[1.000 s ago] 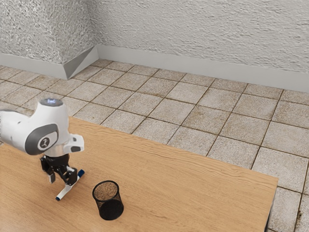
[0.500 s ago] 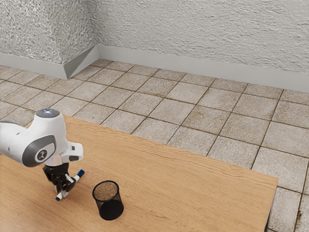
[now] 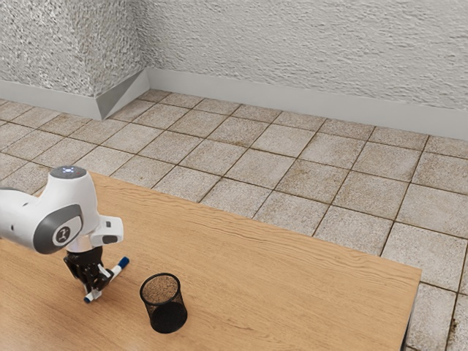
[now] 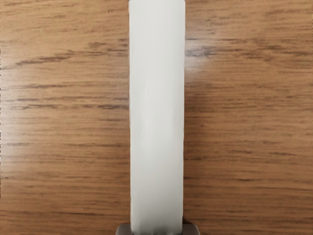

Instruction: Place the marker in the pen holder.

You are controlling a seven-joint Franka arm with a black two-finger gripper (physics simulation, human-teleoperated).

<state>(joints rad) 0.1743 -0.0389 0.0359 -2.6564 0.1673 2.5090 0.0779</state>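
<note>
At the exterior view's left, the arm [image 3: 69,212] reaches down with the tool [image 3: 93,291] closed on the marker [image 3: 117,269], pinching the white barrel from both sides. The marker lies slantwise, low at the surface [image 3: 278,292], its blue end [image 3: 123,262] pointing away from the tool; whether it has any air beneath it I cannot tell. So the reach and the grip look done. Lifting, carrying, tilting it more upright, lowering and letting go are left. I'd judge the task to be near its middle.

Next along, towards the exterior view's right, the pen holder [image 3: 167,313] stands upright on the surface with its mouth up, near the marker but apart from it. The marker is not inside. The carry looks short, though the lift should clear the holder's rim [image 3: 160,274] before any sideways move; a low, slanted marker could knock the holder over.

Beyond the holder, bare wood runs on to the surface's far corner [image 3: 419,270], leaving ample room on that side. The long edge next to the floor tiles [image 3: 292,164] is well apart from the holder, and the wall [image 3: 292,51] stands farther off, so neither should hinder the move.
</note>
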